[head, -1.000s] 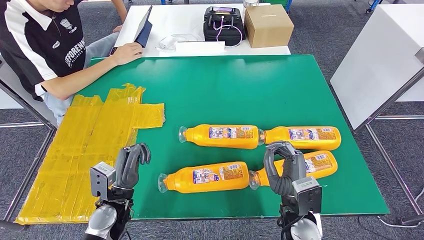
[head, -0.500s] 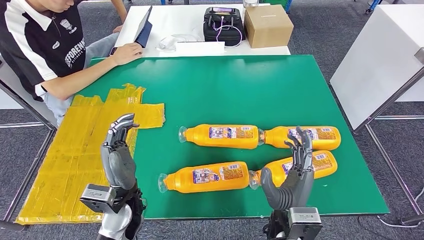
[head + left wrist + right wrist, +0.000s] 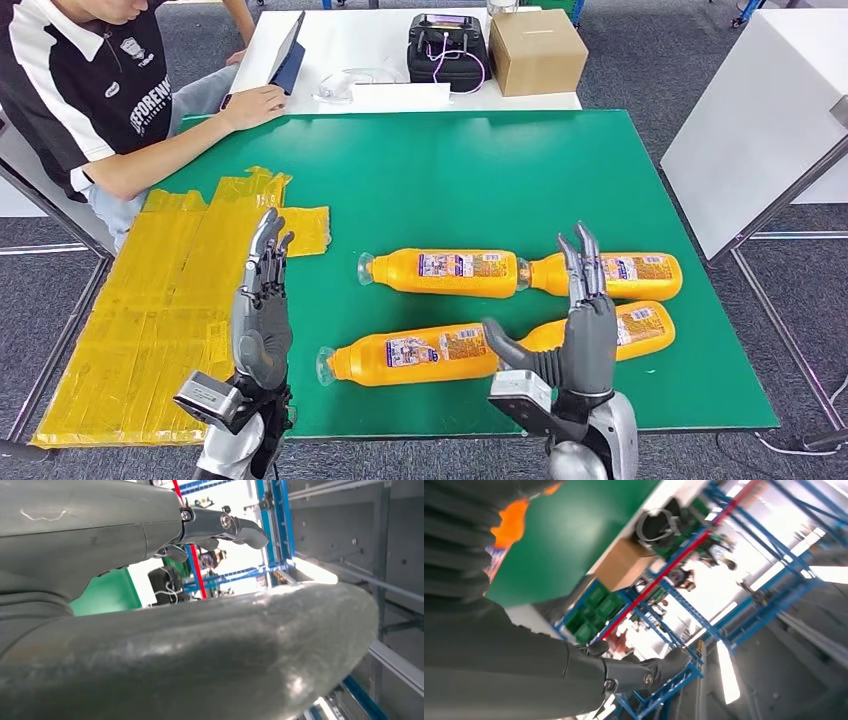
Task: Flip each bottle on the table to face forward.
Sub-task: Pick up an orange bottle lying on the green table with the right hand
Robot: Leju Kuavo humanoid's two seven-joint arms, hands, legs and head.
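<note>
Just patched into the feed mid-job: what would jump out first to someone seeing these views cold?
Four orange plastic bottles lie on their sides in two rows on the green table, among them the near-left bottle and the far-left bottle. In front of them both silver-armed hands are raised with fingers straight and apart, holding nothing: the left hand over the yellow taped patch, the right hand before the right-hand bottles. A seated person leans on the far-left corner.

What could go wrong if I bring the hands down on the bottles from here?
The four orange bottles lie in tight pairs: the front left bottle nearly meets the front right bottle cap to base, so turning one may nudge its neighbour. The right hand is raised and open in front of that bottle, hiding part of it from the head view. Being round, the bottles could roll towards the table edge.
</note>
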